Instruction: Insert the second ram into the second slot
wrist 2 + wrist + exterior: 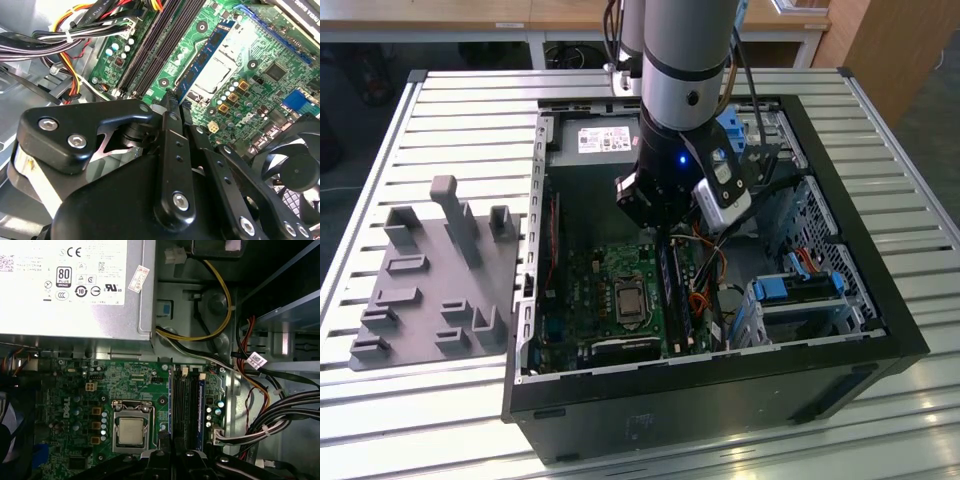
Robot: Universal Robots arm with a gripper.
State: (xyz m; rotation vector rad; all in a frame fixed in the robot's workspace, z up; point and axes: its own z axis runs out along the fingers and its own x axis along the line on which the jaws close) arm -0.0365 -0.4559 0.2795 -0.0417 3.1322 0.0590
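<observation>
The black gripper [172,107] hides its own fingertips, so its grip cannot be told, above RAM slots [186,407] on the green motherboard [125,390].

Blue second ram [201,412] upright (not yet seated) above motherboard slot.

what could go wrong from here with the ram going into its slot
The gripper sits low over the memory slots; if the blue ram stick is off line with a slot, pressing may bend it or the board.
The bare processor lies right beside the slots; a sideways slip could hit it.
The cable bundle runs close on the other side and might snag.
</observation>
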